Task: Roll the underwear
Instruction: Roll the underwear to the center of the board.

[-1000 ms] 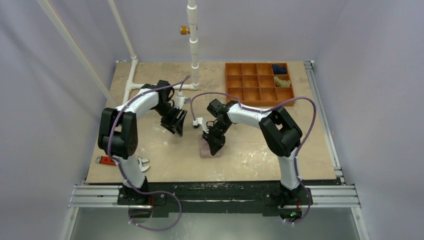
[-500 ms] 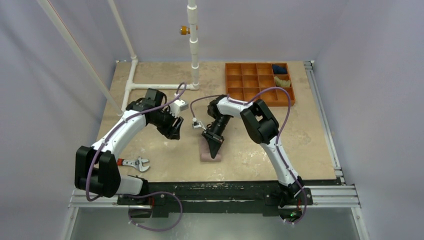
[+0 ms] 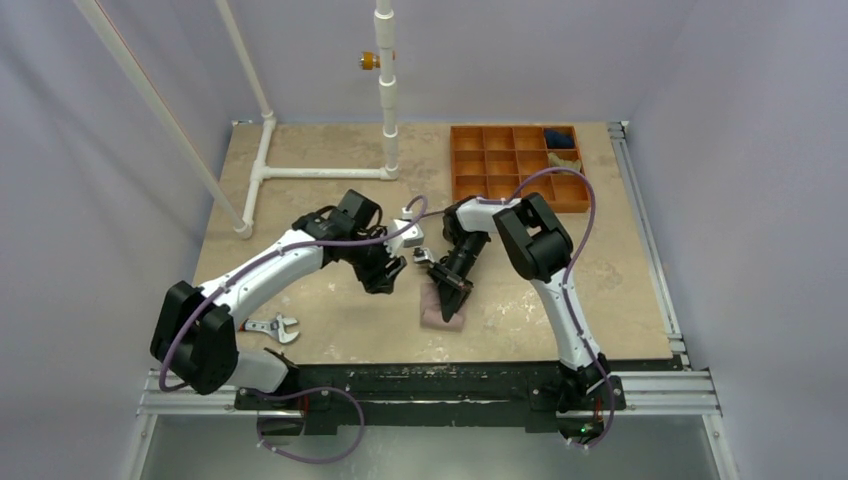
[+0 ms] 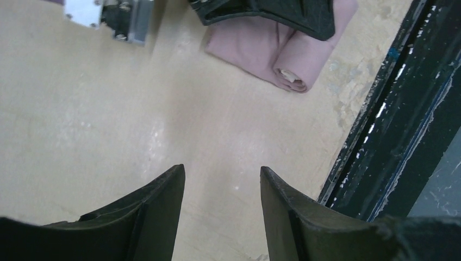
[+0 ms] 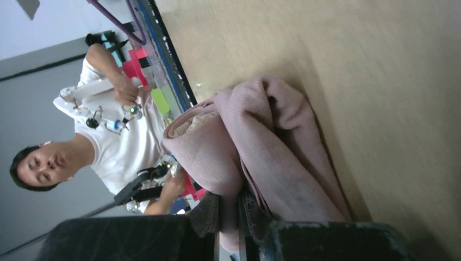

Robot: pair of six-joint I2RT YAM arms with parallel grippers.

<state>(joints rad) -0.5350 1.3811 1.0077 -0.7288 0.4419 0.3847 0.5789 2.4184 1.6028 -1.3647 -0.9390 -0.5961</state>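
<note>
Near edge: the black rail point(image 4: 380, 125) runs close behind the rolled end of the underwear point(image 3: 442, 305), so there is little room on that side. A wrench point(image 3: 275, 325) lies well off to the near-left of the left gripper point(image 3: 385, 275), clear of the work.

Change over the last second: the left gripper has swung in from farther left and now hovers just left of the garment. Its jaws are parted about halfway and hold nothing. The cloth has shifted slightly right along with the right gripper point(image 3: 452, 290).

Right gripper: clenched on a fold of the pink cloth, directly under its fingertips point(image 5: 247, 209). A roll has formed at the near end with cream lining showing, and a flat tail extends beyond it under the hand.

Judgement: the roll is partly made, and the left gripper appears to be arriving to steady or tuck it.

Room: bare tabletop lies left of and beyond both hands. The orange tray point(image 3: 455, 160) sits far-right and the white pipe frame point(image 3: 320, 172) far-left, both well apart.
</note>
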